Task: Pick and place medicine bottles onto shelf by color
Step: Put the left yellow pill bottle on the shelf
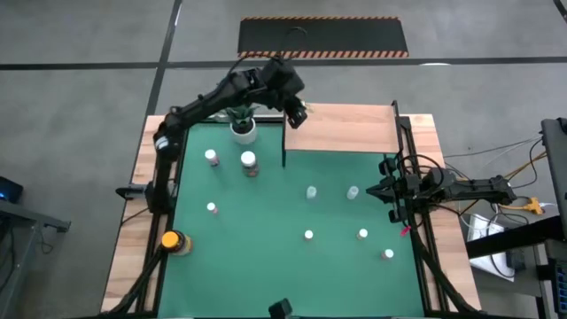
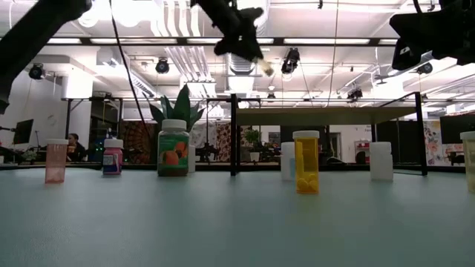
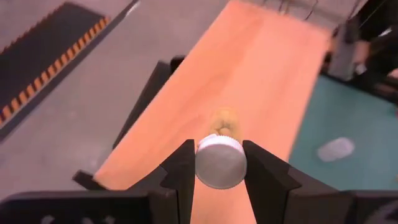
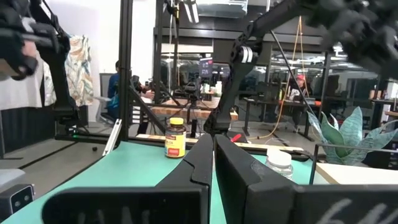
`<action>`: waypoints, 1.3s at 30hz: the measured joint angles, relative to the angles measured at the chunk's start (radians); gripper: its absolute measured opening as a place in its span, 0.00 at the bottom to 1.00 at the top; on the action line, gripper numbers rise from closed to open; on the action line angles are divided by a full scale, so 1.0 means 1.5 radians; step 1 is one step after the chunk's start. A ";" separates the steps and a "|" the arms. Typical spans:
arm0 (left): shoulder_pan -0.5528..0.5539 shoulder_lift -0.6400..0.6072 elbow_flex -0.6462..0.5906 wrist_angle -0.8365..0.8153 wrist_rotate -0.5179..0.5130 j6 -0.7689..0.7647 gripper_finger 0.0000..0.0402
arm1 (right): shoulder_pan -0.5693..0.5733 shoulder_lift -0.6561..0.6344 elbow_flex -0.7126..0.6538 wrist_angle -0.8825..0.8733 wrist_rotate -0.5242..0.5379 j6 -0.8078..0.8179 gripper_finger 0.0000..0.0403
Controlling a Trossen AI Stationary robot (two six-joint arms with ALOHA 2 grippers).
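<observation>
A white-capped bottle [image 3: 221,162] is gripped by the left gripper [image 1: 299,112] above the shelf [image 1: 341,129], near its plant-side end; only its cap and a blurred yellowish body are seen. The right gripper [image 1: 383,190], fingers pressed together and empty, is parked beside the shelf's opposite end.

Nine medicine bottles [image 1: 249,163] stand on one green mat [image 1: 266,257], a tenth is held above one wooden shelf [image 1: 341,128], beside one potted plant [image 1: 243,124].

white-capped bottle [image 3: 220,162] | held above shelf [image 1: 341,128] | 9 bottles [image 1: 249,162] on mat
</observation>
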 joint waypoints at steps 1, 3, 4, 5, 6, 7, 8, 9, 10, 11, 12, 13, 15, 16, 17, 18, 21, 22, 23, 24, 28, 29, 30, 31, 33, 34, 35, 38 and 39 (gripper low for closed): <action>0.003 0.010 0.000 -0.002 0.001 0.007 0.24 | 0.000 0.000 0.000 0.000 0.000 0.000 0.03; 0.005 0.026 0.000 -0.010 0.000 0.010 0.24 | 0.000 0.000 0.000 0.000 0.000 0.000 0.03; 0.005 0.035 0.000 -0.018 0.000 0.012 0.24 | 0.000 0.000 0.000 0.000 0.001 0.000 0.03; 0.005 0.042 0.000 -0.023 0.001 0.014 0.24 | 0.000 0.000 0.000 0.000 0.001 0.000 0.03; 0.004 0.049 0.000 -0.027 0.001 0.015 0.24 | 0.000 0.000 0.000 0.000 0.001 0.000 0.03; 0.004 0.057 0.000 -0.031 0.001 0.016 0.24 | 0.000 0.001 0.000 0.000 0.001 0.000 0.03; 0.004 0.062 -0.001 -0.035 0.001 0.016 0.24 | 0.000 0.001 0.000 0.000 0.001 0.000 0.03; 0.002 0.068 -0.001 -0.040 0.001 0.016 0.24 | 0.000 0.001 0.000 0.000 0.001 -0.001 0.03; 0.002 0.072 -0.001 -0.043 0.001 0.016 0.24 | 0.000 0.001 0.000 0.000 0.001 -0.001 0.03; 0.001 0.076 -0.001 -0.046 0.001 0.016 0.24 | 0.000 0.001 0.000 0.000 0.001 -0.001 0.03; 0.001 0.079 -0.001 -0.051 0.001 0.016 0.25 | 0.000 0.001 0.000 0.000 0.001 -0.001 0.03; 0.001 0.082 -0.001 -0.056 0.000 0.016 0.26 | 0.000 0.001 0.000 -0.001 0.001 -0.001 0.03; 0.001 0.085 -0.001 -0.054 -0.002 0.014 0.27 | 0.000 0.001 0.000 0.000 0.001 -0.001 0.03; 0.001 0.086 -0.001 -0.055 -0.005 0.014 0.28 | 0.000 0.001 0.000 0.000 0.001 -0.001 0.03; 0.001 0.087 -0.001 -0.054 -0.007 0.014 0.28 | 0.000 0.001 0.000 -0.001 0.001 -0.001 0.03; 0.001 0.087 -0.001 -0.054 -0.008 0.014 0.28 | 0.000 0.001 0.000 -0.001 0.001 -0.001 0.03; 0.001 0.087 -0.001 -0.053 -0.010 0.014 0.28 | 0.000 0.001 0.000 -0.001 0.001 -0.005 0.03; 0.001 0.087 -0.001 -0.053 -0.010 0.014 0.28 | 0.000 0.001 0.000 -0.001 0.001 -0.006 0.03; 0.001 0.087 -0.001 -0.053 -0.010 0.013 0.28 | 0.000 0.001 0.000 -0.001 0.001 -0.007 0.03; 0.001 0.087 -0.001 -0.053 -0.010 0.013 0.28 | 0.000 0.001 0.000 -0.001 0.001 -0.008 0.03; -0.002 0.087 -0.001 -0.052 -0.010 0.012 0.29 | 0.000 0.001 0.000 -0.001 0.001 -0.014 0.03; -0.003 0.087 -0.001 -0.052 -0.010 0.012 0.29 | 0.000 0.001 0.000 -0.001 0.001 -0.014 0.03; -0.005 0.087 -0.002 -0.052 -0.010 0.012 0.29 | 0.000 0.001 0.000 -0.001 0.001 -0.014 0.03; -0.006 0.087 -0.002 -0.051 -0.010 0.012 0.29 | 0.000 0.001 0.000 -0.001 0.001 -0.014 0.03; -0.007 0.087 -0.002 -0.051 -0.010 0.014 0.29 | 0.000 0.001 0.000 -0.001 0.001 -0.014 0.03; -0.008 0.087 -0.002 -0.051 -0.010 0.014 0.29 | 0.000 0.001 0.000 -0.001 0.001 -0.014 0.03; -0.008 0.087 -0.002 -0.051 -0.010 0.015 0.29 | 0.000 0.001 0.000 -0.001 0.001 -0.014 0.03; -0.008 0.087 -0.002 -0.051 -0.002 0.026 0.33 | 0.000 0.001 0.000 -0.001 0.001 -0.014 0.03; -0.008 0.087 -0.002 -0.051 -0.002 0.026 0.34 | 0.000 0.001 0.000 -0.001 0.001 -0.014 0.03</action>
